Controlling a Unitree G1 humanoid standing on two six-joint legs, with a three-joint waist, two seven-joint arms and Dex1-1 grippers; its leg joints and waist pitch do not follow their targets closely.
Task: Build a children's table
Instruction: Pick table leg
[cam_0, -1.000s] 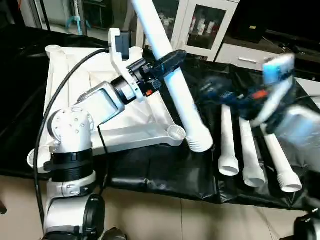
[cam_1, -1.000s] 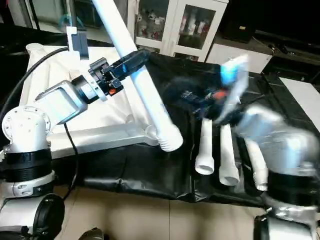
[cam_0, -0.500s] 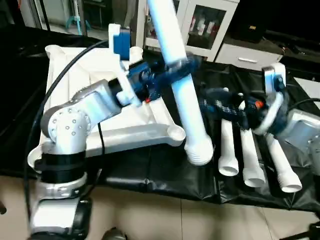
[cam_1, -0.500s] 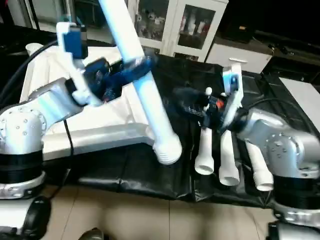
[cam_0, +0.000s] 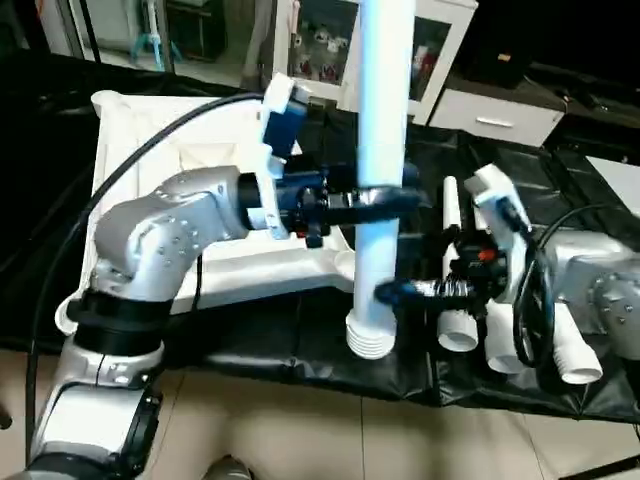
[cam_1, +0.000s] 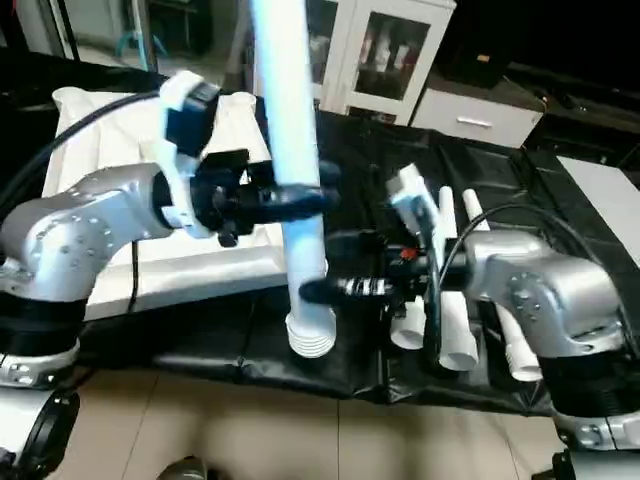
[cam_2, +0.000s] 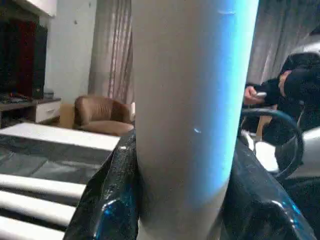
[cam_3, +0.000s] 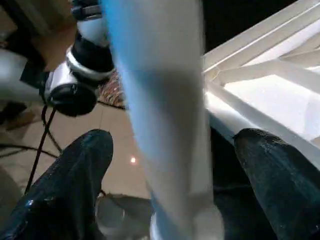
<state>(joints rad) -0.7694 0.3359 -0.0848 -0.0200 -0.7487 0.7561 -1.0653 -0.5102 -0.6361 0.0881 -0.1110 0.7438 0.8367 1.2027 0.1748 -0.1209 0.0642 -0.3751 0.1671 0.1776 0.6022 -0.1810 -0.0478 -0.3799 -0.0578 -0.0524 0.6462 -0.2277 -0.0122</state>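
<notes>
Here the left tool (cam_0: 385, 201) is clamped around a white table leg (cam_0: 383, 130), its black fingers (cam_2: 107, 200) pressed against both sides of the tube, and the leg stands nearly upright with its ribbed, threaded end (cam_0: 367, 338) hanging over the black-draped surface (cam_0: 300, 340). The right tool (cam_0: 392, 292) reaches in lower down on the same leg with its fingers (cam_3: 70, 180) spread wide, one on each side of the tube with a gap to it, so it has hold of nothing. Behind the left arm, the white tabletop (cam_0: 170, 150) lies upside down on the surface, ribbed underside up, a round corner socket (cam_0: 345, 265) just beside the held leg. Three more white legs (cam_0: 455, 300) lie side by side on the surface under the right arm, threaded ends toward the front edge.
</notes>
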